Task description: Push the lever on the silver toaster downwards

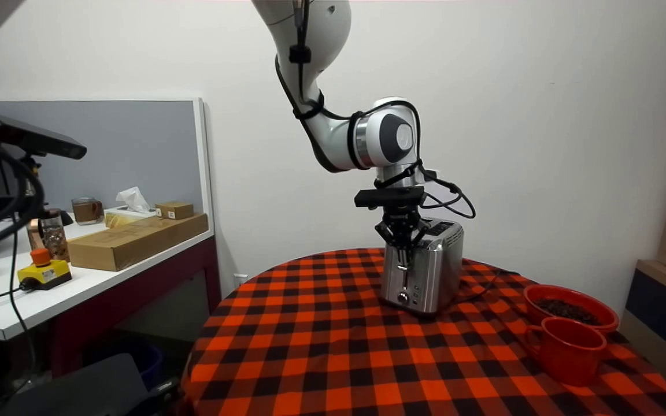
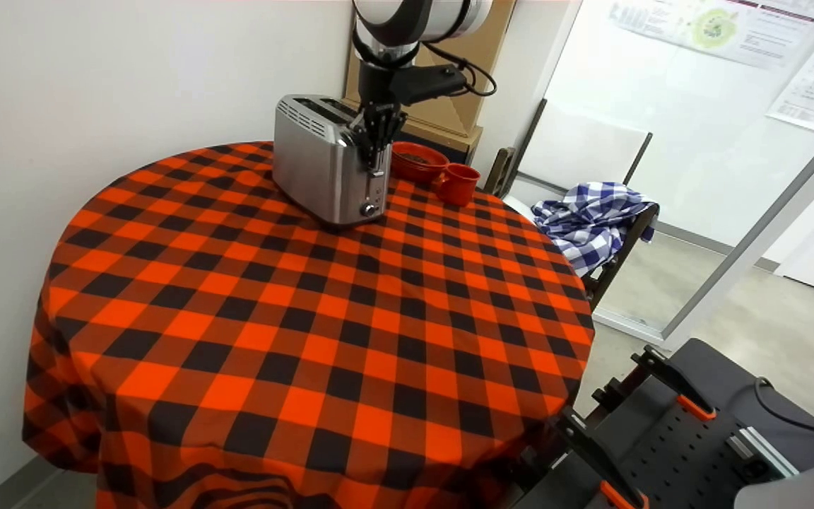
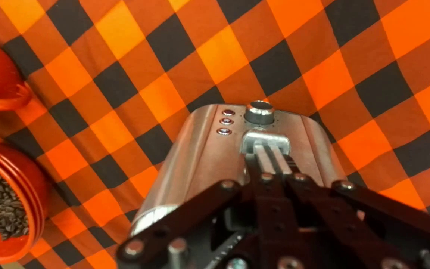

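The silver toaster (image 1: pixel 447 266) stands upright on the checkered cloth and shows in both exterior views (image 2: pixel 304 159). In the wrist view its front face (image 3: pixel 215 160) has a knob (image 3: pixel 259 112) and a column of small buttons. The metal lever (image 3: pixel 265 137) sits above the knob; it also shows in both exterior views (image 1: pixel 402 268) (image 2: pixel 377 174). My gripper (image 3: pixel 268 148) points down at the toaster's front, fingers shut together with only a thin gap. Its fingertips are over the lever's top and appear to touch it. The fingers partly hide the lever and its slot.
A red bowl (image 1: pixel 541 309) of dark beans or seeds and a red mug (image 1: pixel 573 352) stand beside the toaster. A black cord (image 1: pixel 486 287) runs from the toaster across the cloth. A wall is behind the round table (image 1: pixel 310 346).
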Available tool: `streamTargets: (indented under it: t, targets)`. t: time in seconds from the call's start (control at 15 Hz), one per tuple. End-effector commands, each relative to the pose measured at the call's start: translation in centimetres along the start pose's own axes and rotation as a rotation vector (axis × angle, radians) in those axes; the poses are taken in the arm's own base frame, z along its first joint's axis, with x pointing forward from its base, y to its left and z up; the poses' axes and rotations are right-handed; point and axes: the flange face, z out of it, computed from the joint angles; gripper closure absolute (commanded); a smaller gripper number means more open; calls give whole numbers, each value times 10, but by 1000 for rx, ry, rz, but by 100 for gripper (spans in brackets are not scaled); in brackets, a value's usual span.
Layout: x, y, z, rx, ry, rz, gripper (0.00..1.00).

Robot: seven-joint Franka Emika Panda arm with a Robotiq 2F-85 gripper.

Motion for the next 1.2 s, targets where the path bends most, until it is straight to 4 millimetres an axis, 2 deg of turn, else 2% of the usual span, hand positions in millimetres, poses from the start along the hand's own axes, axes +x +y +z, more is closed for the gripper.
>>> streamTargets:
  t: [0.0, 0.4, 0.73, 1.0, 1.13]
  targets:
    - [10, -11, 23, -44, 48, -40, 99]
    - [8, -25, 41, -60, 46, -109, 99]
    - [4, -33, 65, -43, 24, -137, 99]
    - [1, -34, 70, -32, 9, -162, 99]
    - [3, -32, 66, -18, 12, -147, 99]
